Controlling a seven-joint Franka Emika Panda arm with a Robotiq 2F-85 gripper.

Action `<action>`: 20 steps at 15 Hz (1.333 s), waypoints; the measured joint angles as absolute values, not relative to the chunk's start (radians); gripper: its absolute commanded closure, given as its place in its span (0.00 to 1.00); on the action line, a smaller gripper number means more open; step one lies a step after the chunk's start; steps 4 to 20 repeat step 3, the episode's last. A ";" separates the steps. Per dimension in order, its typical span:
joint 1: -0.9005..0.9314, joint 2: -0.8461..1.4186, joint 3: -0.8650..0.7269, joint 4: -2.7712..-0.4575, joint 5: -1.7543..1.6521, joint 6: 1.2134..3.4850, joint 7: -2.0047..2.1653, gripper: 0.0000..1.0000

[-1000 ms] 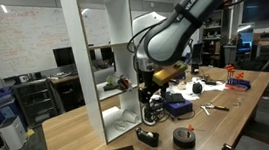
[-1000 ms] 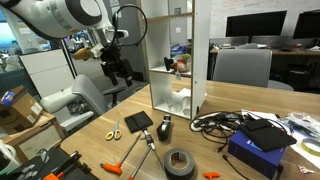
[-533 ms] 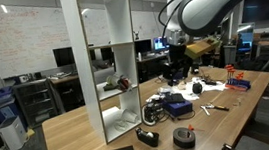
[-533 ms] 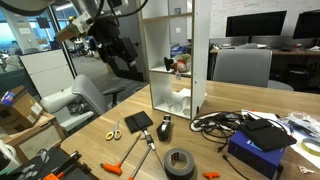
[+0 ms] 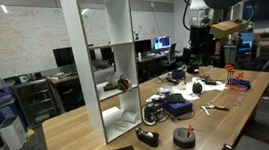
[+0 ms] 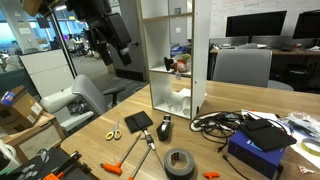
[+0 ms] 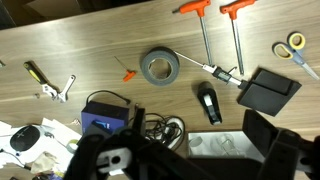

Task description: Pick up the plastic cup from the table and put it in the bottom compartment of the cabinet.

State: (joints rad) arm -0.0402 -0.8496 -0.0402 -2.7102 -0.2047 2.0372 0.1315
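A tall white open cabinet [image 5: 101, 58] stands on the wooden table and also shows in an exterior view [image 6: 200, 60]. Clear plastic cups [image 6: 180, 101] stand in its bottom compartment; from above they show faintly in the wrist view [image 7: 215, 146]. My gripper [image 5: 204, 46] hangs high above the table, well away from the cabinet, and appears open and empty. In an exterior view it is at the upper left [image 6: 117, 47]. In the wrist view its dark fingers [image 7: 190, 165] frame the bottom edge with nothing between them.
On the table lie a grey tape roll [image 7: 157, 67], scissors [image 7: 295, 45], orange-handled tools [image 7: 200, 8], a black pad [image 7: 268, 90], a black marker-like device [image 7: 208, 104], a blue box [image 7: 105, 115] and tangled cables [image 7: 165, 128]. Small objects sit on the cabinet's middle shelf [image 6: 178, 63].
The arm has lifted and swung away from the cabinet front, up over the table. The gripper holds nothing throughout.
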 measured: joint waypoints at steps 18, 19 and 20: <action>-0.040 -0.847 -0.040 -2.713 -0.204 2.037 0.131 0.00; -0.040 -0.847 -0.040 -2.713 -0.204 2.037 0.131 0.00; -0.040 -0.847 -0.040 -2.713 -0.204 2.037 0.131 0.00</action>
